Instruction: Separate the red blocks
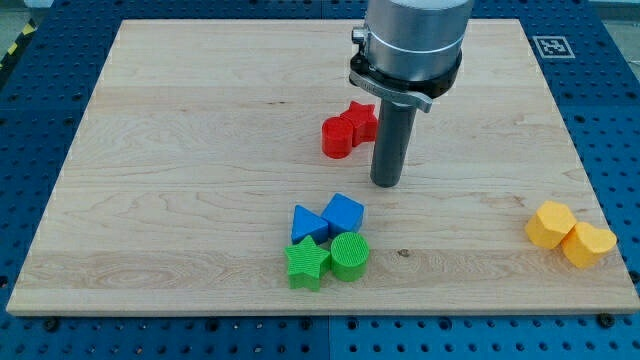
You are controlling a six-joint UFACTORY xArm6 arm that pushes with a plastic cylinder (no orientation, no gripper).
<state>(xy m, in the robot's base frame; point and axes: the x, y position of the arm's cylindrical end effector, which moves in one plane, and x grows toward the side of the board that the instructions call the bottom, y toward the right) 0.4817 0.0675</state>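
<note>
While flush together, ribbed red star [362, 118] and red cylinder [338, 137] just view-left of my tip [387, 183]; jaws unseen

Board [200, 150]: pale matt wood, visible grain. Red blocks [348, 130]: ribbed matt plastic. Rod [388, 140]: dark, smooth, slight sheen.

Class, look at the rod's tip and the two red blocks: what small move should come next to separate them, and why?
Probably slide my tip toward the view's upper left, into the red star block, to push it off its neighbour. The red star touches the rounded red block on the view's left, and my tip stands just to the view's lower right of the pair, not yet touching either.
</note>
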